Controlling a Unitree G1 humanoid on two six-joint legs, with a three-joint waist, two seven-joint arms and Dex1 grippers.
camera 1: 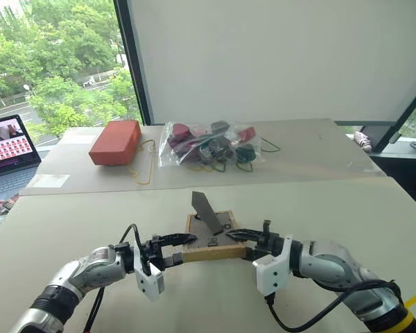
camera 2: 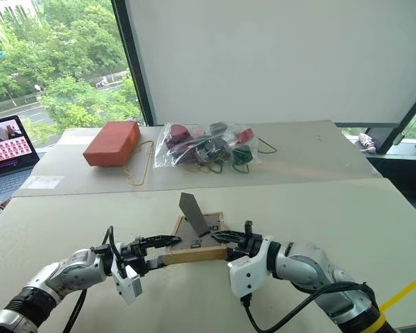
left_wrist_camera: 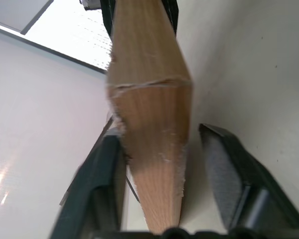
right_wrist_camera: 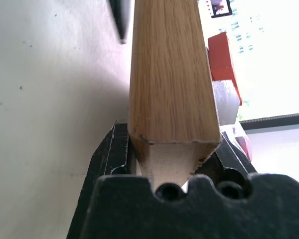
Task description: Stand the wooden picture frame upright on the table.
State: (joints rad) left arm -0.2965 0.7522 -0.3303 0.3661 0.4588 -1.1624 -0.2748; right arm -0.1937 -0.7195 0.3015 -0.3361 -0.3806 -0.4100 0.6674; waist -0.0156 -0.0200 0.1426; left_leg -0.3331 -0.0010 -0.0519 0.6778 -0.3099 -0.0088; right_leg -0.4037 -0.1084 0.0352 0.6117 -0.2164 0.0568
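The small light-wood picture frame sits around the middle of my pale beige surface, dark back up, its fold-out stand raised, near edge lifted between my two pincers. My right pincer is clamped on the frame's right corner, wood snug between both fingers in its wrist view. My left pincer straddles the left corner with fingers apart, one pad clear of the wood. Behind lie a red-orange brick-shaped block and a clear bag of oddments.

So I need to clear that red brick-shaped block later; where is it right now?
In the left eye view, the red block lies at the table's far left, beside the clear bag of items.
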